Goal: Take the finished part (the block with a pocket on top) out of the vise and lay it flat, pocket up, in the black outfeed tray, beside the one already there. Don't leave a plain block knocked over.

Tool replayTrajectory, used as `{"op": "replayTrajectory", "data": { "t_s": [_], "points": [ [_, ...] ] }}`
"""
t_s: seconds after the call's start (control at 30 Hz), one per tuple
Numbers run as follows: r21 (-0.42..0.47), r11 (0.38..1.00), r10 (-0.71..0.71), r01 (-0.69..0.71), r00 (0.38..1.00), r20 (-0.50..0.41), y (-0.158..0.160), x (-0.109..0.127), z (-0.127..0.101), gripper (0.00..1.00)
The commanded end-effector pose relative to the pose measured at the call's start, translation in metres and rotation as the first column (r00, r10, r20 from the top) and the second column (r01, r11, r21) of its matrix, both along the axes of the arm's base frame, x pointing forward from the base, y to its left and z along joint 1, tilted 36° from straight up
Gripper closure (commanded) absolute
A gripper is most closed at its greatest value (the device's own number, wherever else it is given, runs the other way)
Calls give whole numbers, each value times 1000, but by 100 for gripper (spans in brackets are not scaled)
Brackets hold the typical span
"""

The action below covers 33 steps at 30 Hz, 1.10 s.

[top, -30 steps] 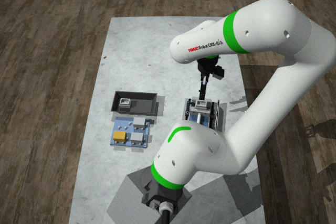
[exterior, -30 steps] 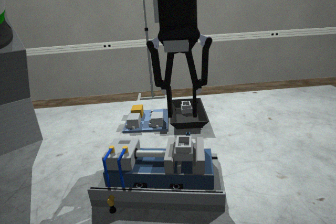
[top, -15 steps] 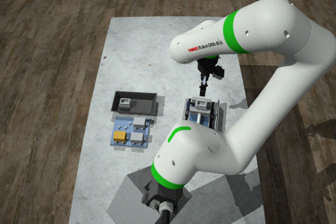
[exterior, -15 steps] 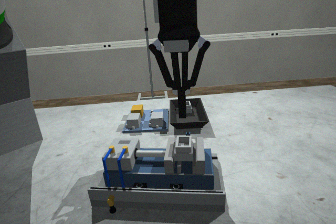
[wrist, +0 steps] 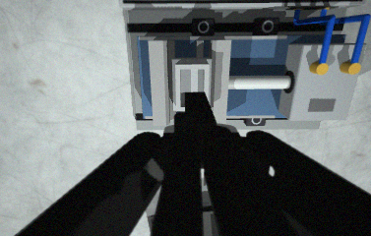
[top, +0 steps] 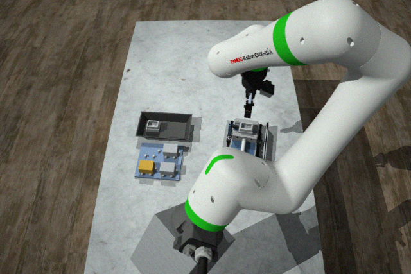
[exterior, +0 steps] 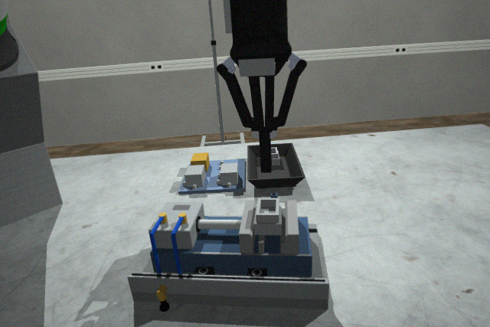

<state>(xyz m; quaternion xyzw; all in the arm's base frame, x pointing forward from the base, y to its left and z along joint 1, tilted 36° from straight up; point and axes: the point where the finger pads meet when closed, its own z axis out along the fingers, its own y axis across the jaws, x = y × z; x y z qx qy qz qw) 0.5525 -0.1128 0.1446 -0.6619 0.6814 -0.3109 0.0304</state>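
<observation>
The finished part (exterior: 267,210), a grey block with a pocket on top, sits clamped between the jaws of the blue vise (exterior: 237,242). It also shows in the top view (top: 246,127) and in the wrist view (wrist: 191,84). My gripper (exterior: 265,165) hangs above the vise with its fingers shut together on nothing, well clear of the part; in the wrist view its fingertips (wrist: 197,105) cover the near edge of the part. The black outfeed tray (top: 164,126) holds one pocketed block (top: 153,126) at its left end.
A blue fixture plate (top: 159,165) in front of the tray carries a yellow block (top: 146,166) and two plain grey blocks (top: 167,167), all upright. The vise has blue hoses (exterior: 168,242) and a grey rail (exterior: 228,286) at its front. My own arm (top: 259,181) looms over the vise.
</observation>
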Motion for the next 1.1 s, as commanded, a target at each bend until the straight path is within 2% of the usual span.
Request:
{"op": "replayTrajectory", "data": {
  "t_s": [0.0,0.03,1.07],
  "points": [
    [0,1000,1,-1,1000,1,0,0,1,90],
    [0,1000,1,-1,1000,1,0,0,1,54],
    [0,1000,1,-1,1000,1,0,0,1,54]
  ]
}}
